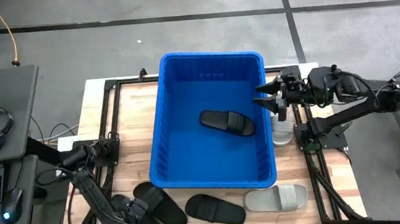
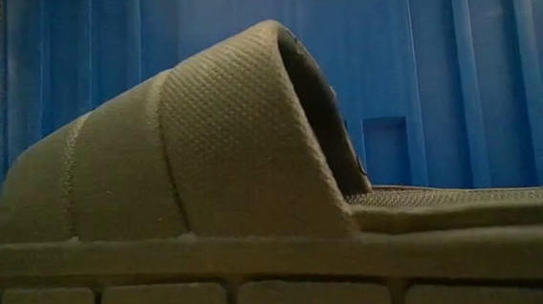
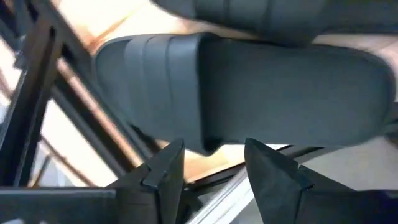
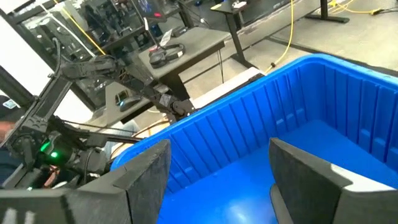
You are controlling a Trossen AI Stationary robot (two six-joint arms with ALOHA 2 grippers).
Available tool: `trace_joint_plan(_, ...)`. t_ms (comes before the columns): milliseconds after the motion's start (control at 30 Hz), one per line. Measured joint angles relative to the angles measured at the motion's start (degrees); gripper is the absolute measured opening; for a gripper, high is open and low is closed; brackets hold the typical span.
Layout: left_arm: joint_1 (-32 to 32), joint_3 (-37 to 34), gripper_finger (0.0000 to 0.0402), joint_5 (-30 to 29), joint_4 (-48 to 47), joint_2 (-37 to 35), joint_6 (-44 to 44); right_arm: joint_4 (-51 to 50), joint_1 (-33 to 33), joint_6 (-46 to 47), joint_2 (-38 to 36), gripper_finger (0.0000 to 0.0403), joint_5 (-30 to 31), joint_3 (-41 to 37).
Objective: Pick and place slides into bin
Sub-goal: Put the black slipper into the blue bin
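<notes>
The blue bin stands mid-table with one black slide lying on its floor. Along the near edge lie three black slides and a grey one. Another grey slide lies by the bin's right wall. My left gripper is down at the leftmost black slide, pointing steeply down. It is open, with its fingertips at the slide's strap edge. My right gripper hangs open over the bin's right rim. The low view shows a black slide close up before the bin wall. My left gripper comes steeply from above at the near side edge of the black slide, at the strap. One finger stands at that edge, the other beside it. Whether either finger touches the slide, I cannot tell. The slide lies flat on the table.
Black frame rails run around the wooden tabletop. A desk with headphones, keyboard and mouse stands beyond the table's left edge. The bin fills most of the table's middle; bare wood shows to its left.
</notes>
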Motion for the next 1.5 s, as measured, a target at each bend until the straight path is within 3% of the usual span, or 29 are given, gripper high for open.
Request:
trace_joint_plan(200, 0.0, -0.1, 0.0154, 4.2, -2.7, 3.7, 2.4, 0.0, 0.0, 0.1, 0.6, 0.0261, -0.4, 0.0)
trace_joint_plan(1200, 0.0, 0.0, 0.0152, 1.2, -6.5, 9.7, 2.6, -1.9, 0.0, 0.4, 0.6, 0.0261, -1.4, 0.0)
trace_joint_plan(1333, 0.0, 0.0, 0.0122, 1.0, -6.5, 9.7, 2.6, -1.9, 0.0, 0.4, 0.6, 0.0261, -1.4, 0.0)
trace_joint_plan(1500, 0.0, 0.0, 0.0047, 1.2, -6.5, 9.7, 4.4, -2.0, 0.0, 0.4, 0.6, 0.0261, -1.4, 0.0)
